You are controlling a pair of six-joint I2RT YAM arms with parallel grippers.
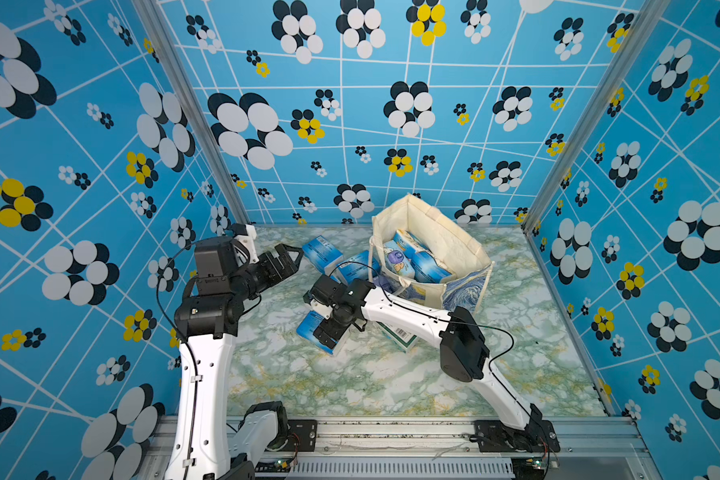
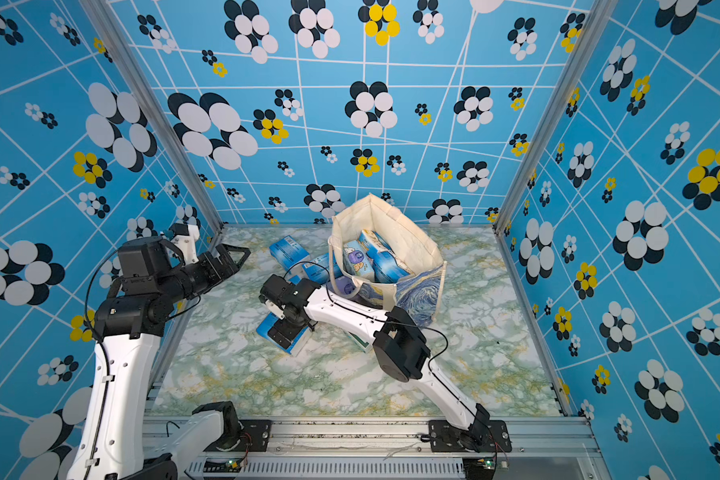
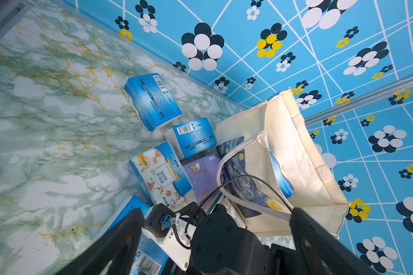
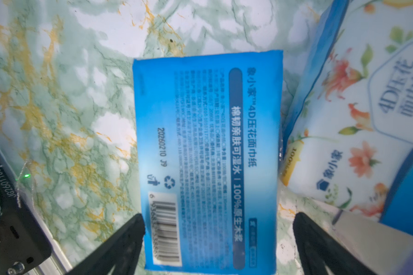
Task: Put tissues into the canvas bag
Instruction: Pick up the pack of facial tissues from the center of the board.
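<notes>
While the job looks roughly half done, the marble table [image 1: 391,382] carries the open canvas bag [image 1: 441,237], several tissues [image 1: 416,259] inside, and a cluster of packs [image 3: 160,176] beside it outside. Right gripper [image 4: 218,221], jaws spread, straddles one blue pack [image 4: 208,133]; left gripper [image 1: 287,262], spread and empty, hovers near the far blue pack [image 1: 321,249].

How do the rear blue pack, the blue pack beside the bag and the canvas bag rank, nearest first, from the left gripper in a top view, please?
From the left gripper:
1. Rear blue pack, just off its open jaws.
2. Blue pack beside the bag, between the two.
3. Canvas bag, beyond both.
</notes>
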